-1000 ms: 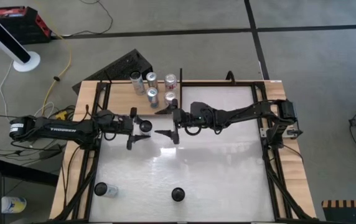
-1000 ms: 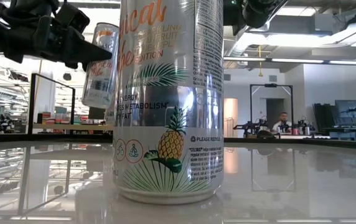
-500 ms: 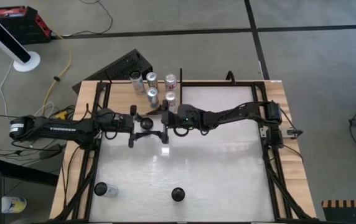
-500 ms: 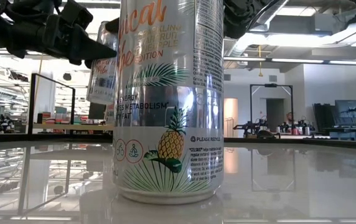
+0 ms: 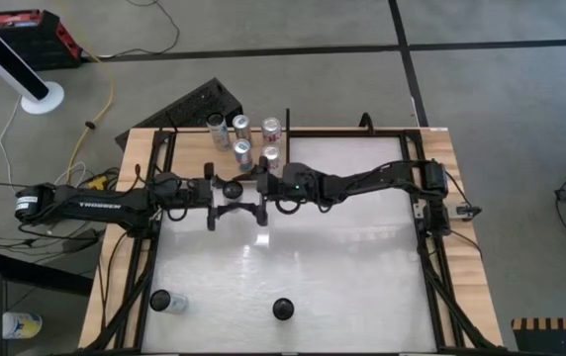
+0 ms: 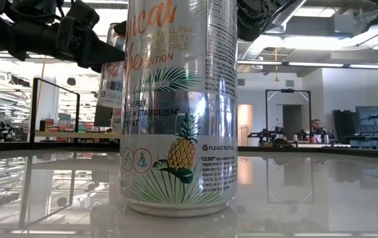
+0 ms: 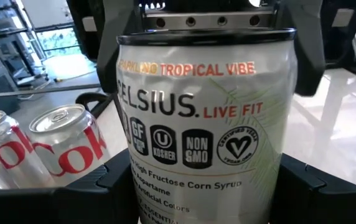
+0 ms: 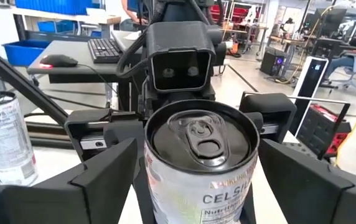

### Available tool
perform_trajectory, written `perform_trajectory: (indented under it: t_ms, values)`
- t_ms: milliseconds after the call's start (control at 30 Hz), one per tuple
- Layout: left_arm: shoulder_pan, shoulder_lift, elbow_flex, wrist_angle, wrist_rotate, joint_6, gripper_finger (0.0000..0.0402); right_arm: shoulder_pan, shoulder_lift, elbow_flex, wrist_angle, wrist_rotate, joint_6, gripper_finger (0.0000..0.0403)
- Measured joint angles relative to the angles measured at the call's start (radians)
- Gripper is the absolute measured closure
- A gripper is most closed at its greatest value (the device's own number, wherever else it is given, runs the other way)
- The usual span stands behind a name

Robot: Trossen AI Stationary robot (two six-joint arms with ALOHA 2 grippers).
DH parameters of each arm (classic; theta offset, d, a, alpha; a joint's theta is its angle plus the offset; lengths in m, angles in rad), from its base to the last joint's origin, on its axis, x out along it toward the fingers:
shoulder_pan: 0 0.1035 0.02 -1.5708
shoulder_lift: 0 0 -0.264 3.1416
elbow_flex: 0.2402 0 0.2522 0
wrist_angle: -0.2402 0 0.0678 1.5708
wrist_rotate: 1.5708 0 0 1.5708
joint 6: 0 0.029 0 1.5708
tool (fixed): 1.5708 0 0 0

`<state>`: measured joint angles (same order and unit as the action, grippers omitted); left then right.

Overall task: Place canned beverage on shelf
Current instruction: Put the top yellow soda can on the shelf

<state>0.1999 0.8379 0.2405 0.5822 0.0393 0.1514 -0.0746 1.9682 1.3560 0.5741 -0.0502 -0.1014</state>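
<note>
Between both tools: cylindrical glossy aluminium can [image 5: 231, 188], lifted.

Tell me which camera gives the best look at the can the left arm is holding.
The left wrist view: the held can fills it, label readable, left gripper's fingers beside it. The right wrist view shows its top. The high view shows only a dark lid; the low view shows a sliver behind the front can.
</note>
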Motion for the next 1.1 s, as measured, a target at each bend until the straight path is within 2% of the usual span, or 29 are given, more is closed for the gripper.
perform_trajectory:
  t_ms: [133, 367, 533, 600, 767, 833, 933, 1100]
  values:
    - [0.000, 0.000, 0.000, 0.004, -0.019, -0.016, 0.0172, -0.002, 0.000, 0.000, 0.000, 0.001, 0.004, 0.0062]
    - [0.000, 0.000, 0.000, 0.004, -0.019, -0.041, 0.0172, -0.002, 0.000, 0.000, 0.002, 0.008, 0.016, 0.0119]
    - [0.000, 0.000, 0.000, 0.003, -0.019, -0.064, 0.0171, -0.001, 0.000, -0.001, 0.001, 0.008, 0.022, 0.0130]
    - [-0.001, 0.000, 0.000, 0.003, -0.021, -0.079, 0.0149, 0.000, 0.000, -0.001, 0.001, 0.008, 0.025, 0.0130]
    - [0.000, -0.043, 0.001, -0.005, -0.025, -0.112, 0.0046, -0.008, 0.000, -0.003, -0.025, 0.000, 0.020, 0.0130]
    - [0.000, -0.067, 0.001, -0.026, -0.027, -0.115, 0.0024, -0.013, 0.001, -0.003, -0.028, 0.000, 0.027, 0.0130]
    - [0.002, -0.090, 0.001, -0.050, -0.028, -0.112, 0.0014, -0.020, 0.001, -0.003, -0.028, -0.008, 0.038, 0.0130]
    - [0.026, -0.091, 0.001, -0.096, -0.024, -0.111, 0.0021, -0.021, 0.001, -0.003, -0.025, -0.045, 0.041, 0.0130]
